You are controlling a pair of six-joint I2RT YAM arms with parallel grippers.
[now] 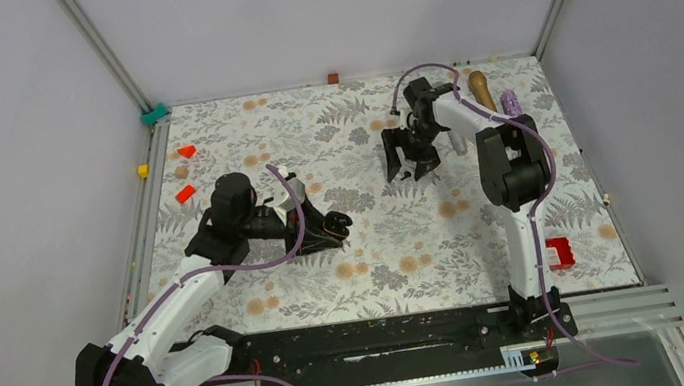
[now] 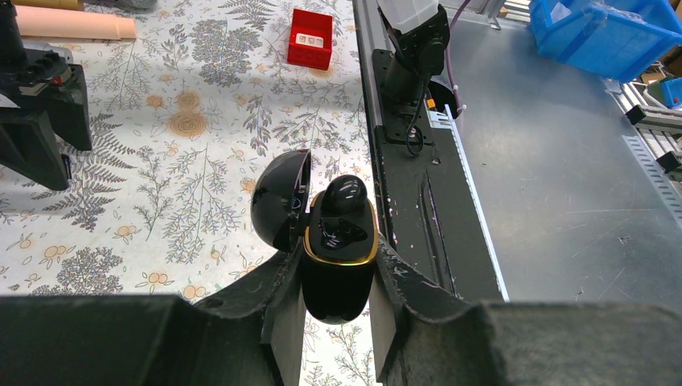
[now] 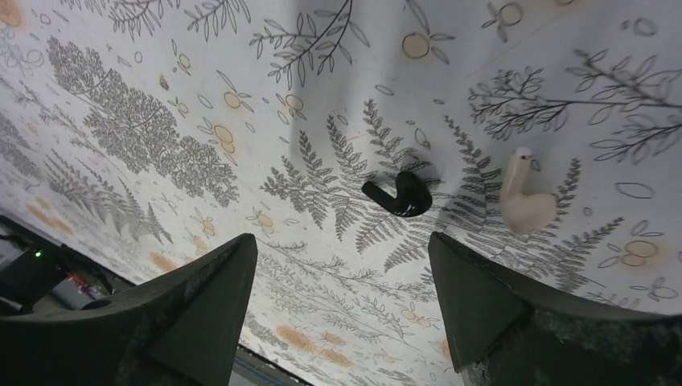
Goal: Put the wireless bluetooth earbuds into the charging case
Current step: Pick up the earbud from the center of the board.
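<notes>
- Floral tablecloth [image 1: 376,249]: covers the work surface. It lies flat under my right arm, so small parts there lie on even ground.
- Black base rail [image 1: 369,341]: runs along the near edge, well clear of the spot where my left arm holds its load. It does not obstruct.
- Pale-pink cylinder [image 2: 68,24]: lies at the far right of the table, behind my right arm, well apart from the pick-up spot.
- Red box [image 2: 311,38] and two red blocks [image 1: 184,173]: well apart from both arms, no interference.
- Left gripper [image 1: 328,227]: fingers clamped on the sides of the charging case, well above the cloth at centre-left. I judge this hold keeps the case steady and its mouth exposed for loading.
- Right gripper [image 3: 342,241]: fingers spread wide, holding nothing, hovering over the cloth just right of centre with the loose earbuds ahead of the gap.
- Charging case [image 2: 338,285]: glossy black with a gold rim, lid swung open to the side, hollow facing toward my wrist.
- Seated earbud [image 2: 338,195]: a black glossy piece resting at the far end of the hollow. I cannot confirm full seating.
- Cream earbud [image 3: 524,203]: lies just beside the black one, not touching. It is close enough to be nudged in a wide grasp, and its colour does not match the case.
- Black earbud [image 3: 400,195]: lies loose on the cloth, stem out. I judge it the next piece to collect.
</notes>
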